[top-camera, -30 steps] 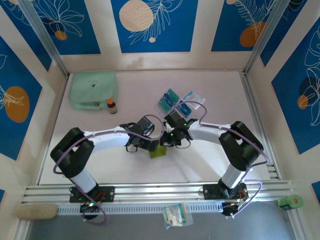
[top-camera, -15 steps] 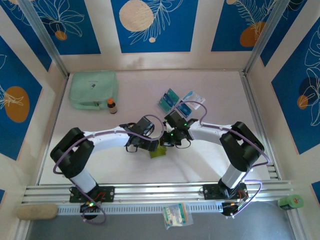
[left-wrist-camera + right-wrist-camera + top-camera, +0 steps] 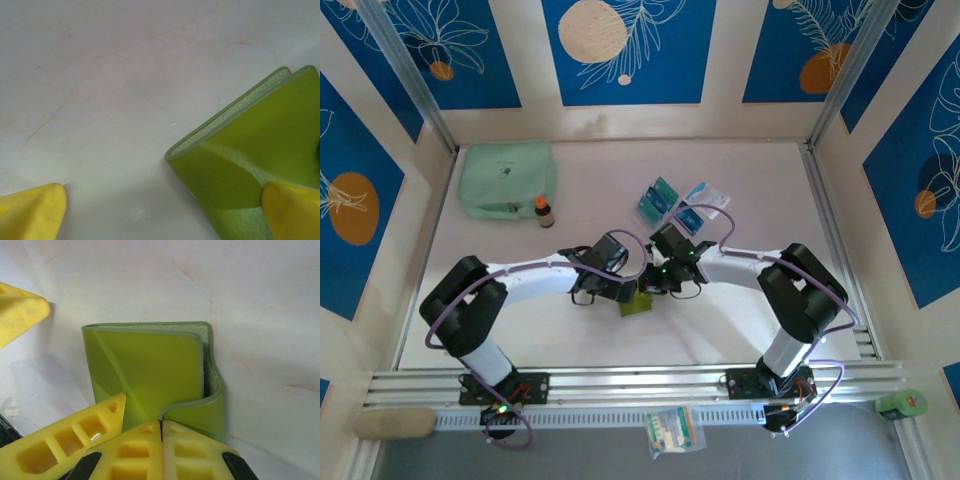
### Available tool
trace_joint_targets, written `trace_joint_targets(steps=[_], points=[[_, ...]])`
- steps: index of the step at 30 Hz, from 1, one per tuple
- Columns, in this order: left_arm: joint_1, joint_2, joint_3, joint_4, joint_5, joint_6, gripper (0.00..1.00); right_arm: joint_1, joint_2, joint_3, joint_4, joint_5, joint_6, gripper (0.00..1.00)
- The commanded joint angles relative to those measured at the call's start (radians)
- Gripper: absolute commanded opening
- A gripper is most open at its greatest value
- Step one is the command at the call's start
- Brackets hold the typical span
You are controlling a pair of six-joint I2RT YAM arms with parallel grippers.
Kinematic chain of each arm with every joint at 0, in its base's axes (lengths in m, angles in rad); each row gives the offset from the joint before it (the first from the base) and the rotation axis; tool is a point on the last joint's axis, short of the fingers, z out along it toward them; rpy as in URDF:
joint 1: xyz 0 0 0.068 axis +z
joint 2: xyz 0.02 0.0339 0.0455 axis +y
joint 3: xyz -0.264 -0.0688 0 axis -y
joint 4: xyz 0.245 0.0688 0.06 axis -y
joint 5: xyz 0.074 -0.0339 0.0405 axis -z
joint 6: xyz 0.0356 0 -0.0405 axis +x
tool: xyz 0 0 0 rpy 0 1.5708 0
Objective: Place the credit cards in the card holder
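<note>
Holding the card holder [image 3: 150, 370] still mid-table: pinching its flap in the clamped right gripper [image 3: 161, 427], touching it with one fingertip of the spread left gripper [image 3: 162, 200].

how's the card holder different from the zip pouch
The card holder is small and olive-green; the zip pouch is far larger and pale mint. The card holder lies mid-table with the left gripper and right gripper at it; the zip pouch sits in the far left corner. Both are green and rest on the table.
</note>
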Motion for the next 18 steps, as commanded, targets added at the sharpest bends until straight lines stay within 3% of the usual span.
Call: trace_joint_targets(steps=[1,18], points=[[0.005,-0.020,-0.035,-0.037,0.023,-0.037,1.00,0.027,0.042,-0.077,-0.061,-0.020,0.020,0.00],[0.116,-0.168,-0.097,0.024,0.096,-0.229,1.00,0.055,0.054,-0.087,-0.172,0.079,0.033,0.00]])
